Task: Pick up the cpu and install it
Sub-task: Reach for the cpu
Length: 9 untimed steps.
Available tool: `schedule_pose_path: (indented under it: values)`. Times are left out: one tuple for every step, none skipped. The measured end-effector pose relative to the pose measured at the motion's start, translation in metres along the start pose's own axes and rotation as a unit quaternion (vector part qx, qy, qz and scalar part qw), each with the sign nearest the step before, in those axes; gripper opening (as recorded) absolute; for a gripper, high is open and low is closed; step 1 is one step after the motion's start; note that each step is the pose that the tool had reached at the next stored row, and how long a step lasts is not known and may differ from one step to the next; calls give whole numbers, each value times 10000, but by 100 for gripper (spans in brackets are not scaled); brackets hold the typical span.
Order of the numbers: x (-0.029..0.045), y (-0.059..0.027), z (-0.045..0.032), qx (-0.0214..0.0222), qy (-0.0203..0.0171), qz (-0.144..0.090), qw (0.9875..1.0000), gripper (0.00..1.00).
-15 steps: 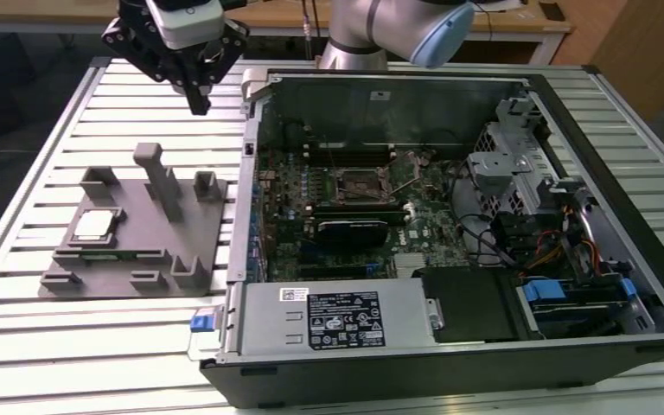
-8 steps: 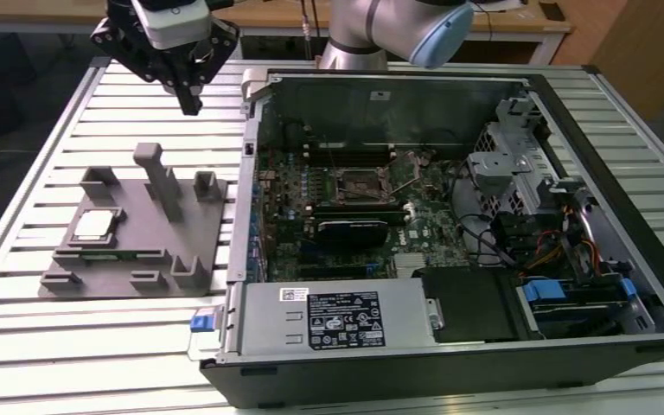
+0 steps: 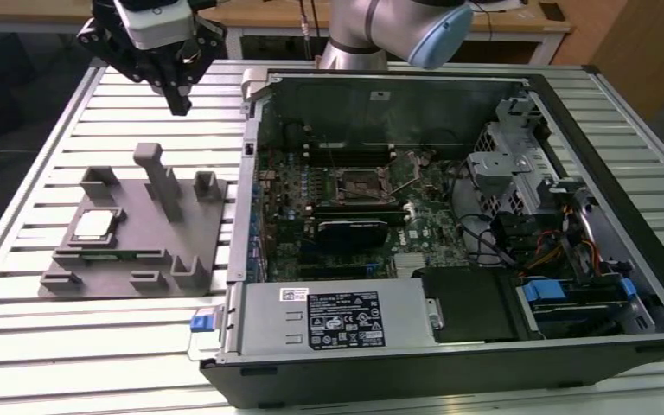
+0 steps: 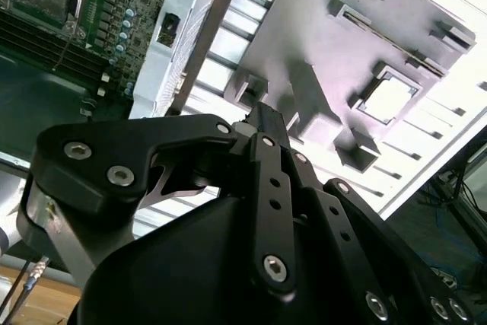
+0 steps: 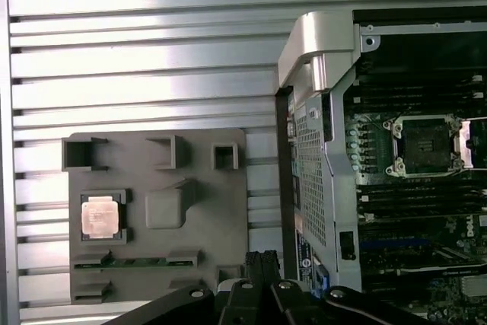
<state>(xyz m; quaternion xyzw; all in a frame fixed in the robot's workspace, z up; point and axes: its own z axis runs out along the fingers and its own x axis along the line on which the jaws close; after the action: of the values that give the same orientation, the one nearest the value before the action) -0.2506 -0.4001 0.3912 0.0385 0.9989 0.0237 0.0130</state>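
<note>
The cpu [image 3: 93,226], a square chip with a shiny metal top, lies flat in a recess of the grey holder plate [image 3: 194,238] at the exterior view's left. It also shows in both wrist views as the cpu [image 4: 388,100] and the cpu [image 5: 101,216]. My gripper [image 3: 179,105] hangs high above the table behind the holder, well clear of the chip. Its black fingers [image 4: 266,123] are shut together with nothing between them. The open motherboard socket [image 3: 363,183] sits inside the computer case; the first wrist view has the socket [image 5: 422,144] too.
The open computer case [image 3: 448,346] fills the exterior view's right, with its metal wall [image 3: 243,173] next to the holder. A tall grey post [image 3: 156,177] and several blocks rise from the holder. A memory stick [image 5: 137,262] lies in a slot of it. The slatted table [image 3: 32,346] surrounds everything.
</note>
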Motion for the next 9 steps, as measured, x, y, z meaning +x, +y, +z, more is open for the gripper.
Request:
schedule_pose_path:
  values:
    - [13, -1, 1, 0, 0, 0, 10000, 11]
    - [25, -2, 3, 0, 0, 0, 10000, 11]
    - [37, -3, 5, 0, 0, 0, 10000, 11]
    - [47, -4, 7, -1, 0, 0, 10000, 11]
    - [57, -5, 10, -1, 0, 0, 10000, 11]
    - [65, -6, 13, -1, -1, 0, 10000, 11]
    - [72, -6, 16, -1, -1, 0, 10000, 11]
    - [78, -7, 19, -1, -1, 0, 10000, 11]
    - [86, -8, 21, 0, 0, 0, 10000, 11]
